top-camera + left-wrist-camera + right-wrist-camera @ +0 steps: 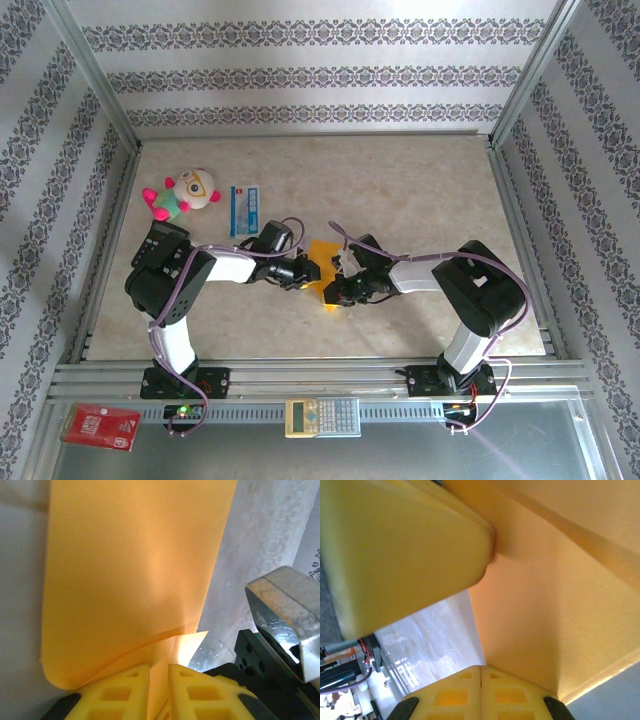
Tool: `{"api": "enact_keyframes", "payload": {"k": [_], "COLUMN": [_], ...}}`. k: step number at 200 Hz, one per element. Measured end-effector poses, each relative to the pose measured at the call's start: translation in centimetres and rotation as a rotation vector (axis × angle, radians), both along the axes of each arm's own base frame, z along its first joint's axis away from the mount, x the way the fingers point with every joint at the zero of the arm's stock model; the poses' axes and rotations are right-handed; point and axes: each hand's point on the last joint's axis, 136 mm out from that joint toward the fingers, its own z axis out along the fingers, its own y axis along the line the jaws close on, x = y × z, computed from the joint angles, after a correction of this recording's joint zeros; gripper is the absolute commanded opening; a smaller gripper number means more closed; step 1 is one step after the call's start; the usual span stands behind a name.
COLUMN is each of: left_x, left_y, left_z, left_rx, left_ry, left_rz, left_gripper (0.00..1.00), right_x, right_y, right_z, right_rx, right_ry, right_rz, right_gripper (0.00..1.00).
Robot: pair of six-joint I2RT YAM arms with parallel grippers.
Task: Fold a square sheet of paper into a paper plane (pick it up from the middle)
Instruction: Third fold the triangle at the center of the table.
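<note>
Paper of this kind, the square sheet of paper (135,570), looks almost weightless, limp and easily creased. It will sag under its own weight, and it can tear or take a stray fold if the two grips pull against each other.

It lies on the table (400,190), between the two hands where they meet. The left hand (159,692) has its fingers partly open with a layer of the sheet between them. Just beyond its fingertips the paper curls over in a soft, unpressed bend, and the rest stretches away from the hand. The right hand (481,692) has its fingers pressed flat together. The sheet runs right down to their tips, so it seems to be pinching an edge, though the exact entry point is hard to make out.

The surface is smooth and a light pinch could slip, yet a hard one only dents it. Best hold, I judge, is close to an edge or along the intended crease, tips square to the fold line, with the sheet kept lightly taut between the hands.
</note>
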Motion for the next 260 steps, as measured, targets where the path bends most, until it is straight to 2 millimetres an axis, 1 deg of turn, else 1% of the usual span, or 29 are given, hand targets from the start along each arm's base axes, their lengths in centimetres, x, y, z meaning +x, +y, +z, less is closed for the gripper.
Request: {"api": "enact_keyframes", "payload": {"k": [21,62,88,112,128,144,158,176,186,197,210,225,238,260], "left_x": [0.5,3.1,3.6,4.0,4.9,5.6,5.3,4.1,3.2,2.4,1.5,0.9,0.6,0.5], "left_y": [0.2,1.7,2.0,2.4,3.3,4.8,5.9,6.8,7.0,6.9,6.4,5.8,5.4,4.8], "left_z": [0.0,0.0,0.0,0.1,0.3,1.0,2.1,3.7,4.4,4.6,4.4,3.8,3.3,2.0], "left_rx": [-0.003,0.004,0.007,0.008,0.028,0.062,0.078,0.085,0.083,0.084,0.085,0.086,0.080,0.085], "left_ry": [0.004,-0.022,-0.019,-0.026,-0.047,-0.089,-0.122,-0.164,-0.186,-0.195,-0.189,-0.175,-0.157,-0.117], "left_rz": [-0.001,0.049,0.051,0.054,0.084,0.125,0.154,0.174,0.174,0.169,0.149,0.123,0.109,0.092], "left_gripper": [0.20,0.20,0.20,0.24,0.27,0.32,0.34,0.36,0.37,0.38,0.40,0.42,0.43,0.47], "right_x": [0.0,0.0,0.0,0.0,-0.1,-0.2,-0.3,-0.6,-0.5,0.0,1.1,2.6,3.5,4.1], "right_y": [0.0,0.0,-0.1,0.0,-0.1,-0.2,-0.6,-1.8,-2.5,-3.1,-3.6,-4.2,-4.6,-4.9], "right_z": [0.0,0.0,0.0,0.1,0.1,0.2,0.3,0.6,1.3,2.5,3.8,4.4,4.1,2.7], "right_rx": [-0.001,-0.005,-0.005,-0.002,-0.006,-0.023,-0.051,-0.102,-0.116,-0.111,-0.102,-0.106,-0.125,-0.168], "right_ry": [-0.001,0.001,-0.003,-0.012,-0.018,-0.024,-0.027,-0.035,-0.046,-0.071,-0.119,-0.152,-0.154,-0.124], "right_rz": [0.002,0.005,0.008,0.020,0.035,0.064,0.087,0.101,0.091,0.068,0.031,-0.031,-0.074,-0.109], "right_gripper": [0.00,0.00,0.00,0.00,0.00,0.00,0.00,0.01,0.03,0.05,0.06,0.08,0.10,0.10]}}
